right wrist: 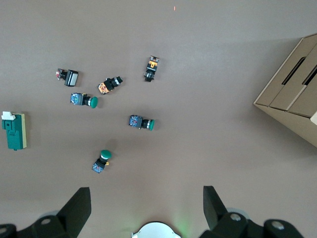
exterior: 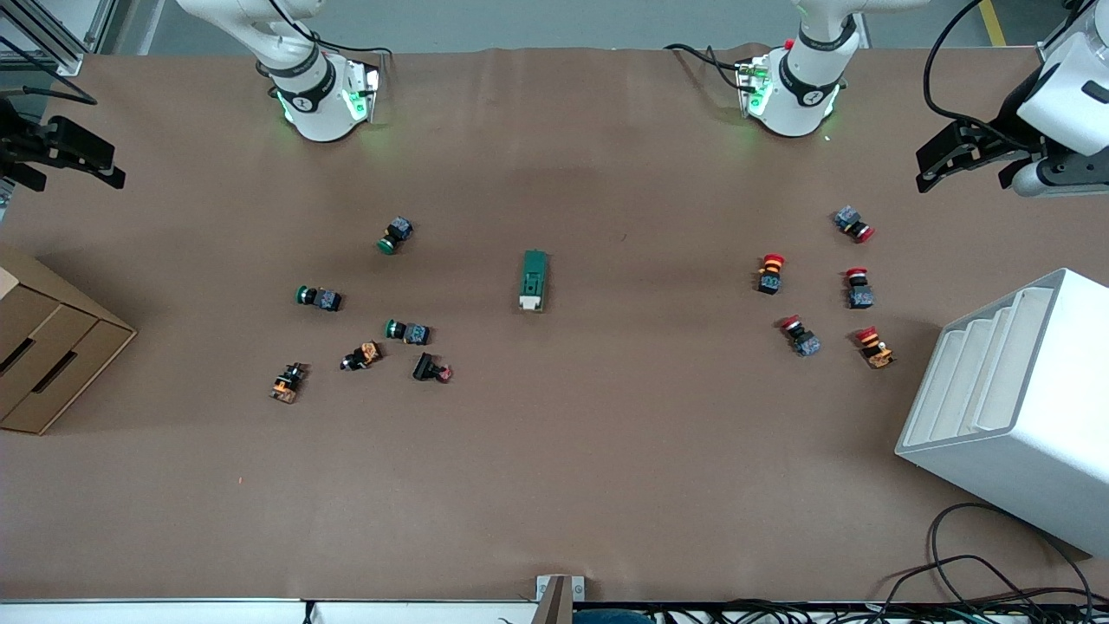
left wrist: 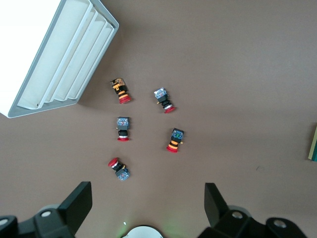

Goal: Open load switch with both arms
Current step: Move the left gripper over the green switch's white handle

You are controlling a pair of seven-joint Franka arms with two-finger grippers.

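The load switch (exterior: 534, 280), a dark green block with a white end, lies flat at the middle of the table; its white end points toward the front camera. It shows whole in the right wrist view (right wrist: 14, 130). Only its edge shows in the left wrist view (left wrist: 313, 144). My left gripper (exterior: 962, 173) hangs high over the left arm's end of the table, open and empty (left wrist: 147, 198). Over the right arm's end, my right gripper (exterior: 74, 169) is also open and empty (right wrist: 147, 198). Both are well away from the switch.
Several green and orange push buttons (exterior: 407, 331) are scattered toward the right arm's end. Several red ones (exterior: 771, 273) lie toward the left arm's end. A white stepped rack (exterior: 1014, 407) and a cardboard drawer box (exterior: 43, 347) stand at the table's ends.
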